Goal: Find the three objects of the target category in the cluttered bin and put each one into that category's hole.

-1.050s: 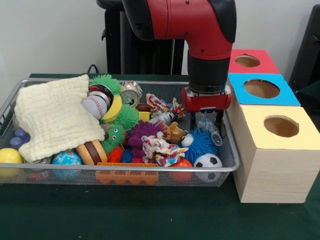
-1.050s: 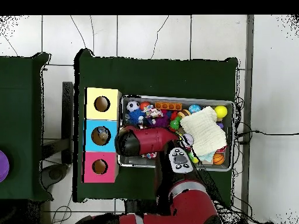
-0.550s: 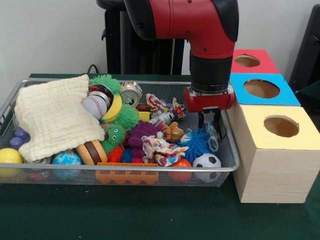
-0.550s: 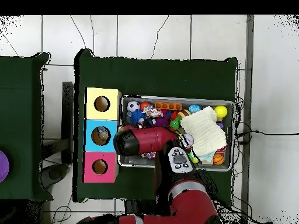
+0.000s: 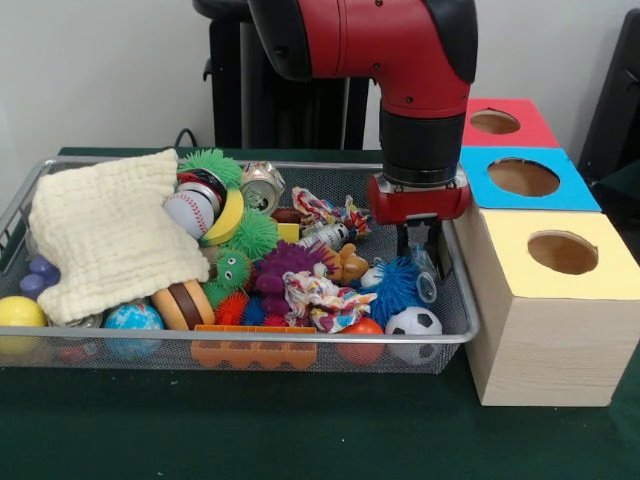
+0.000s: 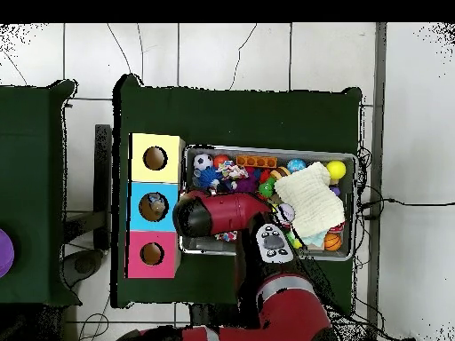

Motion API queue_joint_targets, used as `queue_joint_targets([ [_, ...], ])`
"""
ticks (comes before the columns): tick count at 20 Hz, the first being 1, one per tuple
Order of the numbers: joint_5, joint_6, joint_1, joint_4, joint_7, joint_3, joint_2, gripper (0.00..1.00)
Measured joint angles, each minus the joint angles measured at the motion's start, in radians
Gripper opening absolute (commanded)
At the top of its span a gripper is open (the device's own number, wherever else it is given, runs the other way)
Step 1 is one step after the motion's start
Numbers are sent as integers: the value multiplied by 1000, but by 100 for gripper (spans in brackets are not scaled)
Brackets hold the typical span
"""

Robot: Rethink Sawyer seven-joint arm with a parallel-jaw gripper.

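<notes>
The gripper is seen at the right end of the wire bin, hanging from the red and black arm beside the row of boxes. A small clear plastic bottle is clamped between its fingers, tilted, with its lower end just right of the blue spiky ball. In the overhead view the gripper is hidden under the arm.

The bin is set on the dark green surface and is crowded with toys. A cream cloth is spread over the left part. Beside it a baseball, a green spiky ball and a crushed can are found. Nearer the front edge lie a globe ball, a toy burger, an orange plastic piece, a soccer ball and a yellow ball. A purple spiky toy and a knotted patterned rag are seen in the middle.

To the right of the bin three wooden boxes are lined up, each with a round hole in its top: the yellow box nearest, the blue box behind it, and the red box farthest. In the overhead view an object can be made out inside the blue box's hole, though what it is cannot be told
</notes>
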Motion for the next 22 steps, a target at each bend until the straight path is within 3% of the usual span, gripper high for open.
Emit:
queue_joint_targets([
  [10, 0, -2, -10, 55, 0, 4, -71, 0],
  [22, 33, -2, -3, 175, 0, 4, -192, 0],
])
